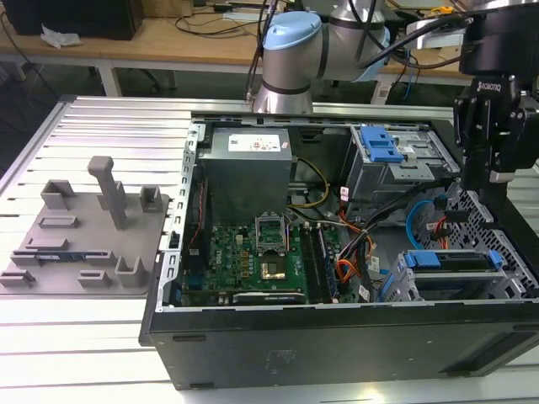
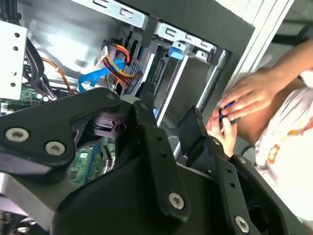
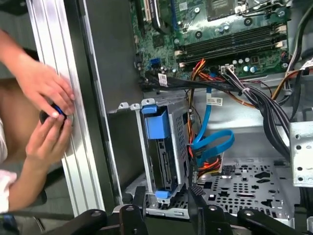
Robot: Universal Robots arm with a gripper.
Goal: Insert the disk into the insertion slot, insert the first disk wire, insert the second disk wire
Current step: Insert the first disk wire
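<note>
The disk [image 1: 450,260], framed by its blue carrier, sits inside the insertion slot [image 1: 402,288], a grey metal cage in the open computer case on the exterior view's right. In the first wrist view the disk [image 3: 162,156] stands in the cage [image 3: 179,142] with a blue tab at each end. A blue flat cable [image 3: 212,142] and a bundle of orange, red and yellow wires [image 3: 205,165] loop beside the cage; whether they are plugged in is hidden. My gripper [image 1: 487,187] hovers above the cage, open with nothing between its fingers [image 3: 195,203], also seen in the second wrist view [image 2: 168,122].
A person's hands [image 3: 45,100] hold a small dark and blue object just outside the case wall, beside the aluminium rail [image 3: 54,73]. The motherboard [image 1: 253,248], power supply [image 1: 248,168] and a taller grey box with a blue tab [image 1: 383,156] fill the case. Grey fixtures [image 1: 84,227] lie at the exterior view's left.
</note>
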